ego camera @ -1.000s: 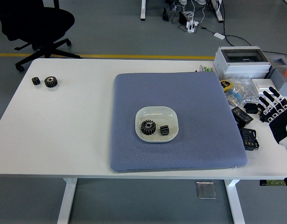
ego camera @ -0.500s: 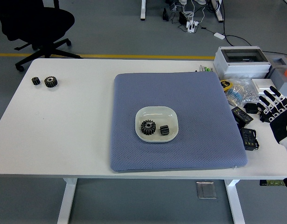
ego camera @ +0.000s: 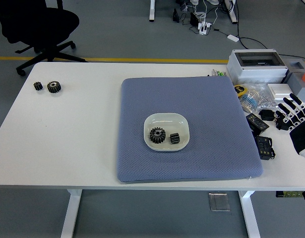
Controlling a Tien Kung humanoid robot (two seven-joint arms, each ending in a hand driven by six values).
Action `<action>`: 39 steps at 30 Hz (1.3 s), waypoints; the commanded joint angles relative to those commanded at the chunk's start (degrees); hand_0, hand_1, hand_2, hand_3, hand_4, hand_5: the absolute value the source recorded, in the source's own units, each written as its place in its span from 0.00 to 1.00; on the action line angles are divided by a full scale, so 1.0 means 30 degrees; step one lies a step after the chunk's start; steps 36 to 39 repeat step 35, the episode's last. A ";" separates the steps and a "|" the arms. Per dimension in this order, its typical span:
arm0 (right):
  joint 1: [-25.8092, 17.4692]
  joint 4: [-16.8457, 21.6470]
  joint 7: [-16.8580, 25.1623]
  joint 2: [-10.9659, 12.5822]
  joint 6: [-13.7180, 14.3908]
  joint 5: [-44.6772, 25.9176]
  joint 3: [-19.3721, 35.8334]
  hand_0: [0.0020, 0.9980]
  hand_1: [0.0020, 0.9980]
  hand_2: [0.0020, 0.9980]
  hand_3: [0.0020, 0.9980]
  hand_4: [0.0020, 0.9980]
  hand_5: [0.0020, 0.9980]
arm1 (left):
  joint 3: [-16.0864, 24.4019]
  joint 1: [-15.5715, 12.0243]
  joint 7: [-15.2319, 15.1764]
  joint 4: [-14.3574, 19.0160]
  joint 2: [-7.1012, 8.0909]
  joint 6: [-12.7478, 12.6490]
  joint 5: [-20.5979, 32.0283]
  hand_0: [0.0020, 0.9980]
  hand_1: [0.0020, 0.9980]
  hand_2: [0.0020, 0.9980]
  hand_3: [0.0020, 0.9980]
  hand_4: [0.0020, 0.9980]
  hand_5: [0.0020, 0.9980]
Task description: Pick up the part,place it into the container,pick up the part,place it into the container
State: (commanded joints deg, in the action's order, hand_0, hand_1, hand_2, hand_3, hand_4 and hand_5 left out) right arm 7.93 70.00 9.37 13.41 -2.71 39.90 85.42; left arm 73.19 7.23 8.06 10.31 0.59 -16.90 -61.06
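White table (ego camera: 83,144) seen from above, with a blue-grey pad (ego camera: 202,148) covering its middle and right. On the pad, left of its centre, a shallow white dish (ego camera: 167,120) holding two dark parts: a large gear (ego camera: 157,134) lying flat at the left, toothed face up, and a small gear (ego camera: 174,139) just beside it at the right, on its side with its axis running roughly level and toward the picture's lower right. Near the table's far left corner, two more gears side by side, a tiny one (ego camera: 38,86) and a bigger one (ego camera: 54,87), both flat on the tabletop. At the right edge, the right hand (ego camera: 294,119) over the table, fingers spread and relaxed, grasping nothing, well apart from the dish. Nearby, a grey box (ego camera: 256,67), cables and small black devices (ego camera: 261,139). Beyond the far edge, a black office chair (ego camera: 40,25) on the grey floor.
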 joint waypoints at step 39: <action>0.0042 0.0181 0.0228 0.0012 0.1238 -0.0176 0.0090 0.78 0.75 0.78 0.73 1.00 0.87 | -0.0578 0.0066 -0.0201 0.0000 -0.0180 0.0155 0.0700 0.62 0.60 0.64 0.56 0.64 0.57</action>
